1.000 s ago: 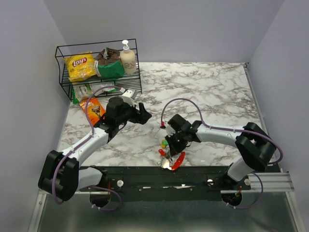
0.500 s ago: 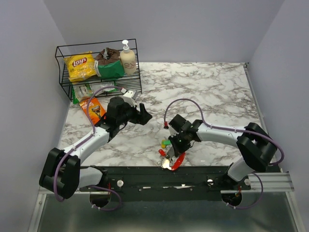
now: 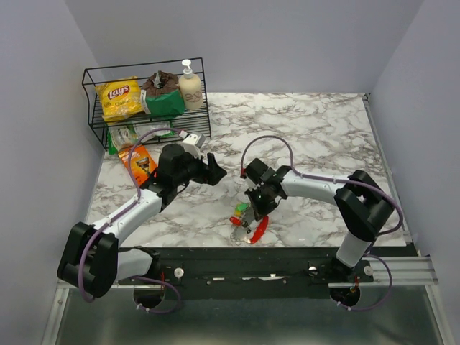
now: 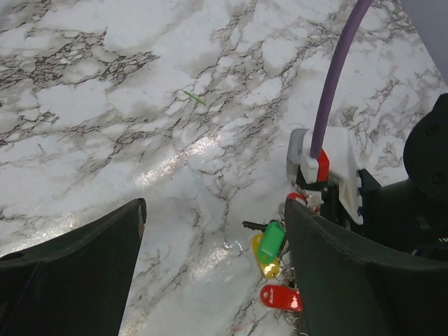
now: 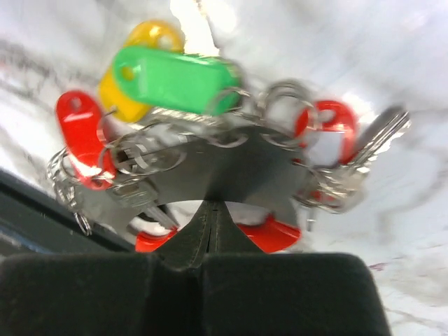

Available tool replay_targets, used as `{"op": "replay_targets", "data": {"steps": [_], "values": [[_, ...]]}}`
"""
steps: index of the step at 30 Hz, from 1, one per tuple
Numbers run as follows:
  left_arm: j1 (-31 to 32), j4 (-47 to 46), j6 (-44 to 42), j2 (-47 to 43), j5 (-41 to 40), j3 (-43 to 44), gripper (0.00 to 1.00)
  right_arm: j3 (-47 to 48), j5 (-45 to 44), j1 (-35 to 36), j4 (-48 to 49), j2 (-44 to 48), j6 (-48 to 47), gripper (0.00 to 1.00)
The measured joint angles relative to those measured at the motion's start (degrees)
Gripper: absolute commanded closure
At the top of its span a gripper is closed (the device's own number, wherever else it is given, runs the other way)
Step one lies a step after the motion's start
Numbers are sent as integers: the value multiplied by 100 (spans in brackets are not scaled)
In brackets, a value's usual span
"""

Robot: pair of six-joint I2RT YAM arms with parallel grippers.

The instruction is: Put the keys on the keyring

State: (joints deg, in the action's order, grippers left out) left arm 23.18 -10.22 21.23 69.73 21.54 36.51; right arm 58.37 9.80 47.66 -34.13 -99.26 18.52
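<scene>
Glossy plastic-headed keys [image 5: 175,77], curved, seemingly smooth keyring [image 5: 273,234]

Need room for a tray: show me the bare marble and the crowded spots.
Bare marble spans the far right, between the back wall and the right arm. Crowded: the near edge around the keys, and the left by the wire basket and orange packet.

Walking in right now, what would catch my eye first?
Probably the bright keys, red, green and yellow, bunched near the front edge of the table under the closed right pincer. The left pincer hangs open further back and to the left. At the back left, a wire basket holds a yellow chip bag.
</scene>
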Motion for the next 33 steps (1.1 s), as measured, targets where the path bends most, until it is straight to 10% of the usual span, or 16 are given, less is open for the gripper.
{"op": "replay_targets", "data": {"steps": [25,33], "values": [[-20,-192,122,-584,-188,-151,4,1154,-573,-1263,820,-468,-616,99],[-20,-369,538,-1270,-1239,-417,2,809,-455,-1263,1429,1399,-658,18]]}}
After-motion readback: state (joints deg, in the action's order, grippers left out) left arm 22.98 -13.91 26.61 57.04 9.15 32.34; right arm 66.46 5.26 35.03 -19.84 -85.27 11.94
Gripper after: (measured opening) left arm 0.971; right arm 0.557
